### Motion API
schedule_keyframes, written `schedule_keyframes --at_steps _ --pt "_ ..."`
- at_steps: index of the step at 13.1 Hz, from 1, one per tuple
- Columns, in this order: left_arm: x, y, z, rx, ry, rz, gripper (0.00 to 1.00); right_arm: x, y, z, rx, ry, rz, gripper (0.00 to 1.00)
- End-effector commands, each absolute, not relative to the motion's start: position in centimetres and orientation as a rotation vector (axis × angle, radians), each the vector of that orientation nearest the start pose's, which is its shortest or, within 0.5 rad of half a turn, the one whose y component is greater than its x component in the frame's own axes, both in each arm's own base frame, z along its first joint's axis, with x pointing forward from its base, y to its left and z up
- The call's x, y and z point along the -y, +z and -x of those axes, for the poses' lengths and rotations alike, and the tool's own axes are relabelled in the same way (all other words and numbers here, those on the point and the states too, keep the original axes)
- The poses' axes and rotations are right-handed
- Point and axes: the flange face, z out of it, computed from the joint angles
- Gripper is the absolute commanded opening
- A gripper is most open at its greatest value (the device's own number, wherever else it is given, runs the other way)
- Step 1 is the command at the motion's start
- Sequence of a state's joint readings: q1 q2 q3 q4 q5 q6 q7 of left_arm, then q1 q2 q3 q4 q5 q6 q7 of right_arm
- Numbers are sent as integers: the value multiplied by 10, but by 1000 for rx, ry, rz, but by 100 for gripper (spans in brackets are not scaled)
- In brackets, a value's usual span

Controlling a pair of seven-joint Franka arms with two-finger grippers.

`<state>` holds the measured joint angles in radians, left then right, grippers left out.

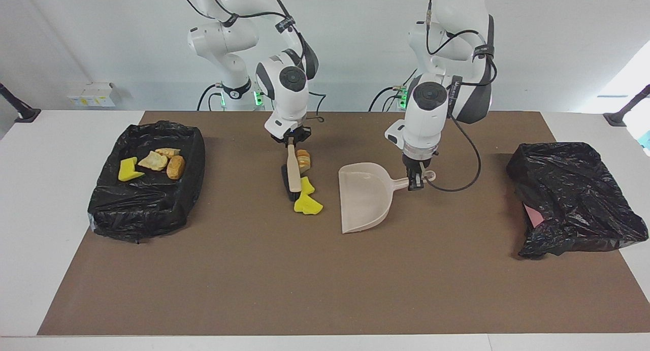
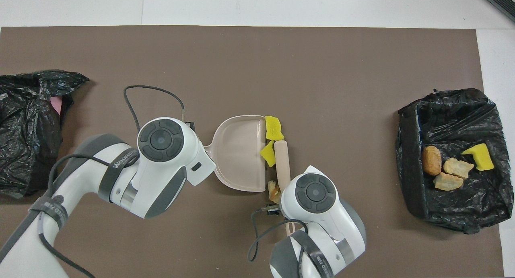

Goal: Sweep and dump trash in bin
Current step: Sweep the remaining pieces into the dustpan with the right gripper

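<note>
- The right gripper (image 1: 290, 137) is over the middle of the bench (image 1: 315, 290), its fingers pinching the top of the brush (image 1: 292, 176), whose beige handle slopes down to dark bristles resting on the brown mat.
- The left gripper (image 1: 417, 177) has its fingers clamped on the handle of the beige dustpan (image 1: 365, 198), which is held tilted, its handle end raised off the mat, with its open mouth turned toward the brush.
- Three pieces of the trash (image 1: 307, 203) lie loose beside the brush, between it and the dustpan's mouth: two yellow foam wedges (image 2: 272, 127) close together just at the pan's lip, and one golden-brown lump (image 1: 303, 159) nearer to the robots, beside the brush handle.
- A bin lined with a black bag (image 1: 147, 198) stands near the bench edge at the right arm's end; it holds four more pieces: one yellow wedge (image 1: 128, 169) and three bread-like lumps (image 1: 165, 160).
- A second black bag (image 1: 574, 198), crumpled, lies near the edge at the left arm's end, with a bit of pink showing beneath it.
</note>
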<state>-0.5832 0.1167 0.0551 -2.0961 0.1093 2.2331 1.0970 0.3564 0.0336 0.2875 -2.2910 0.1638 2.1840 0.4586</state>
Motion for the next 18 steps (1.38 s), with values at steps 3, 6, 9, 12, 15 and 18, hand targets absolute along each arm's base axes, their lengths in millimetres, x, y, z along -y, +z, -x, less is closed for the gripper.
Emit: schedule_keyframes --at_steps 3,6,9,12,15,18 --pt "293 353 -464 -2310 -60 1974 0 -340 357 -420 92 340 2965 0" --pt "286 352 -470 -2295 -95 2073 0 -307 418 -417 45 400 3004 0" --pt "285 353 -473 -2267 -97 2115 0 -267 410 -380 -185 478 3145 0" --pt "282 351 -471 -2300 -75 2083 0 -241 377 -339 -216 573 3203 0" --pt "282 351 -471 -2433 -71 1921 0 -249 346 -329 -139 613 3208 0" --pt "288 352 -467 -2458 -72 1885 0 -287 322 -331 -128 530 3108 0"
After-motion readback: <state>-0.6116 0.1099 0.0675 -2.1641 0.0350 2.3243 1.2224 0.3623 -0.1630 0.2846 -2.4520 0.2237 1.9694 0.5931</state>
